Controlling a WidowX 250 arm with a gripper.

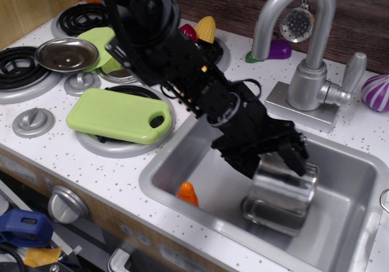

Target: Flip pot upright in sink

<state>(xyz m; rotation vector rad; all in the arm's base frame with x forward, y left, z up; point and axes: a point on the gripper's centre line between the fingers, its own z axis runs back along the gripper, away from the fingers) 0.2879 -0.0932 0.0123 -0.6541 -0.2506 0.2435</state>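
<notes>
In the sink (182,163) near the counter's front-right corner, the gripper (281,161) pinches the rim of the blurred pot (281,193), which appears still tipped on its side; turning it upright seemingly remains.

Pot (281,193) blurred throughout; rim, loop handles and which end faces up not readable. Gripper (285,160) is a dark mass against pot's upper left; jaw spacing and contact unclear. Arm (182,71) covers sink's (340,235) rear left corner, part of a burner and much of a yellow pepper. Sink's right end cut by frame edge.
</notes>
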